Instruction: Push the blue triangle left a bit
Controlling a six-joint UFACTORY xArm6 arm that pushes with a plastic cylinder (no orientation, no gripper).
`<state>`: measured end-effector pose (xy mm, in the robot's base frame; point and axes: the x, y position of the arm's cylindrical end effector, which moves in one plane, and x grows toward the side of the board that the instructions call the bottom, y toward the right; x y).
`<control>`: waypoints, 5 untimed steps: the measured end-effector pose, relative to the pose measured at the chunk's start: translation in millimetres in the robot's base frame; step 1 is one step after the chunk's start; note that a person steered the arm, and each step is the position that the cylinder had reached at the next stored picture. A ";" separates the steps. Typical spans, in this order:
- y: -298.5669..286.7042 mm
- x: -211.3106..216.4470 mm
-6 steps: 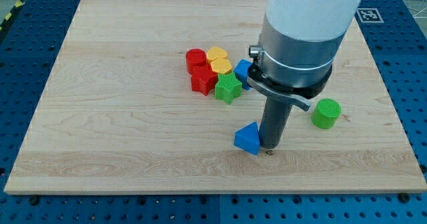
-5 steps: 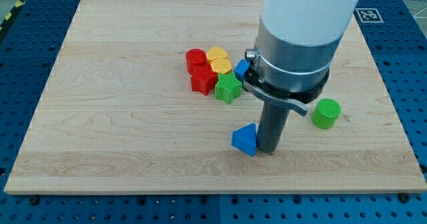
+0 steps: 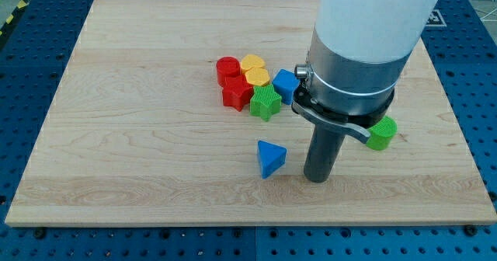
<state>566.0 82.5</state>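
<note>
Blue triangle points toward the view's bottom; my tip, a bare rod, stands apart at its right.

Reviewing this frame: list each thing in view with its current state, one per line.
my tip: on the board, right of the blue triangle, a gap between them
blue triangle: lying free, alone
red cylinder: in the cluster
red star: in the cluster
yellow blocks: in the cluster
green star: in the cluster
blue cube: partly hidden
green cylinder: partly hidden
</note>
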 end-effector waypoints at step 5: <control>-22.0 -26.6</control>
